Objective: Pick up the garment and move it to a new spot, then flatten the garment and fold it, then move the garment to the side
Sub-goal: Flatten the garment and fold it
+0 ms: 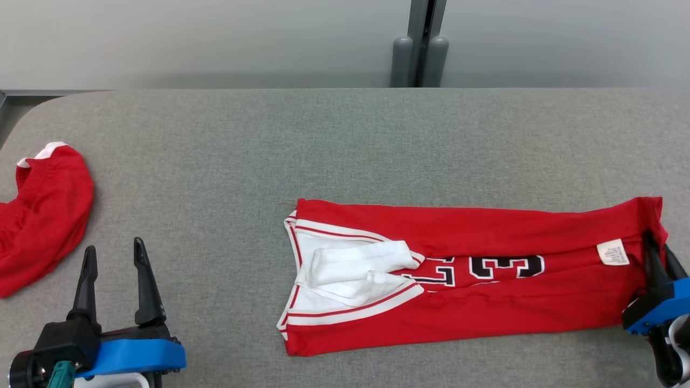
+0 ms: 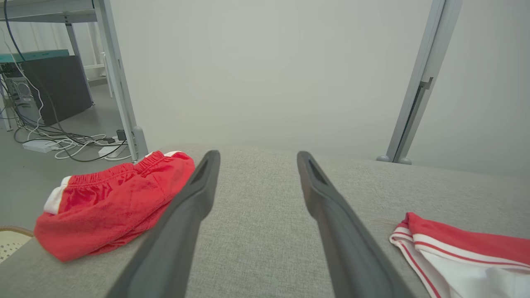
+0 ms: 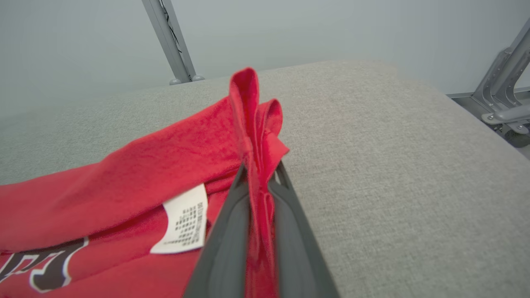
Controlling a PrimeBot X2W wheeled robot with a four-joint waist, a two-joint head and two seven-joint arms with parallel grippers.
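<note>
The garment point(image 1: 485, 280) is a red jersey with white trim and a black number, lying folded lengthwise across the right half of the grey table point(image 1: 323, 140). Its white collar end points left, and a white label point(image 1: 613, 252) sits near its right end. My right gripper point(image 1: 656, 249) is shut on the jersey's right hem; in the right wrist view the red cloth point(image 3: 256, 136) bunches up between the two dark fingers point(image 3: 225, 248). My left gripper point(image 1: 113, 257) stands open at the lower left, over bare table with nothing between its fingers point(image 2: 186, 215).
Red shorts point(image 1: 43, 215) with a white band lie bunched at the table's left edge, also seen in the left wrist view as red shorts point(image 2: 107, 203). A grey post point(image 1: 419, 59) stands behind the table. Cables lie on the floor point(image 2: 62, 145) beyond the left edge.
</note>
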